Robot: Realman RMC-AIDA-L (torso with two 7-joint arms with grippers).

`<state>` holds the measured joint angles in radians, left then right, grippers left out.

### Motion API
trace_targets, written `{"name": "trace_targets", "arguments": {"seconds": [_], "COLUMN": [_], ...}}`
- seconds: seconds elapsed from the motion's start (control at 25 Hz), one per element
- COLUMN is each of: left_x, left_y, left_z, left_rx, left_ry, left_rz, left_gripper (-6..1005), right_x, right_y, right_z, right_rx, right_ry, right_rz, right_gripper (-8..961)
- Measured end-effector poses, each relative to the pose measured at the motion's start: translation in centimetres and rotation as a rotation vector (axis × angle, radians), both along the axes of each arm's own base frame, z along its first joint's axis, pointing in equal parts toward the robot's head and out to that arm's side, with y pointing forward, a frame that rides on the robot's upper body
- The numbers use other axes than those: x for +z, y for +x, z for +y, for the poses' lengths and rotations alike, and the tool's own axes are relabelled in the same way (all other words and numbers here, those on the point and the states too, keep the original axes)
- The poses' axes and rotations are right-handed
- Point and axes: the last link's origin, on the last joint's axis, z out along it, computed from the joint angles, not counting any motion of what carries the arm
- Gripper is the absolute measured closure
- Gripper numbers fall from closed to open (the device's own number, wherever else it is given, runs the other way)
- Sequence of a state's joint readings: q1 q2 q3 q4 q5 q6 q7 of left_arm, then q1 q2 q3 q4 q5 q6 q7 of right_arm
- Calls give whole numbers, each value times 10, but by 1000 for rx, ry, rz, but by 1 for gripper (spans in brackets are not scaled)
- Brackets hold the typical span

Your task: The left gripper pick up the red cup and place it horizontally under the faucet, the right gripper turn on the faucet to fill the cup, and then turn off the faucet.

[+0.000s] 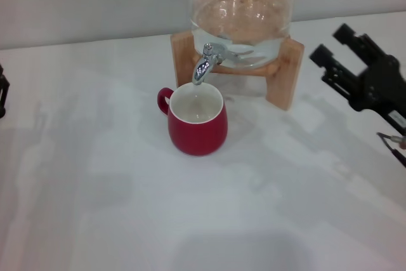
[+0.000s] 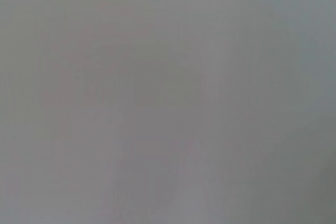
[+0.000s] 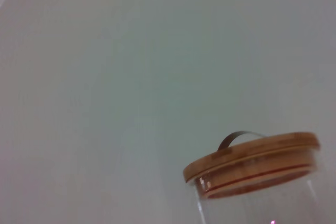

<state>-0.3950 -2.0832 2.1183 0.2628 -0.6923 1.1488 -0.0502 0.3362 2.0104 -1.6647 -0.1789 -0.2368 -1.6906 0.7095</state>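
Observation:
The red cup (image 1: pixel 197 120) stands upright on the white table, its white inside showing and its loop handle toward the left. Its mouth sits directly below the spout of the chrome faucet (image 1: pixel 204 63), which juts from the glass dispenser (image 1: pixel 241 20). My right gripper (image 1: pixel 331 44) hovers to the right of the dispenser's stand, open and holding nothing, well apart from the faucet. Only a black sliver of my left gripper (image 1: pixel 2 91) shows at the far left edge, far from the cup. The left wrist view shows only plain grey.
The dispenser rests on a wooden stand (image 1: pixel 285 73) at the back of the white table (image 1: pixel 95 195). In the right wrist view the dispenser's wooden lid (image 3: pixel 252 162) with a metal handle appears against a pale wall.

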Motion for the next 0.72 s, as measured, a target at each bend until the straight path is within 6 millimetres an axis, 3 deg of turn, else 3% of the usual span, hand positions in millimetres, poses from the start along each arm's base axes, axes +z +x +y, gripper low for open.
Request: {"name": "trace_targets", "arguments": {"seconds": [0.24,0.72], "left_x": [2,4], "left_y": [-9,-18], "left_z": [-5,-7], "left_rx": [35,67], "left_ry": [13,7], "left_rz": [13,34], "left_gripper": [376,376], "right_x": [-12,-34], "right_y": [-11,-23], "right_z": [16,28], "right_rx": [5,7], "right_ry": [-64,-190], "right_rz": [-33,-76], "right_gripper": [175,175]}}
